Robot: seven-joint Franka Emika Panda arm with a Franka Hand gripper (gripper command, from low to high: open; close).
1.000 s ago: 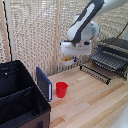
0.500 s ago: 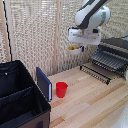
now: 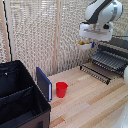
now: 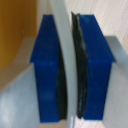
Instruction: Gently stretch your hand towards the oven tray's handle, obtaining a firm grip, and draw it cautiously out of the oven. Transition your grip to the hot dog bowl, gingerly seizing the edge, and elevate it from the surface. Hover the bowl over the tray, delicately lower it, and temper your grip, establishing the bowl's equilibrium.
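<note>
My gripper (image 3: 87, 44) hangs high above the table, shut on the rim of the hot dog bowl (image 3: 83, 45), a small white bowl with yellowish food showing. The bowl is in the air, just off the exterior view's left of the oven (image 3: 116, 50). The oven tray (image 3: 102, 64), a dark wire rack, is drawn out of the oven, its handle (image 3: 95, 73) a thin bar along the front edge. In the wrist view the blue finger pads (image 4: 47, 70) squeeze the bowl's white rim (image 4: 65, 55), with yellowish food beside it.
A red plastic cup (image 3: 61, 89) stands on the wooden table (image 3: 90, 107). A blue board (image 3: 43, 84) leans against the big black bin (image 3: 20, 100) at the exterior view's left. A bamboo blind (image 3: 45, 30) covers the back wall.
The arm has risen with the bowl and carried it towards the exterior view's right, closer to the oven. The cup and tray have not moved.
</note>
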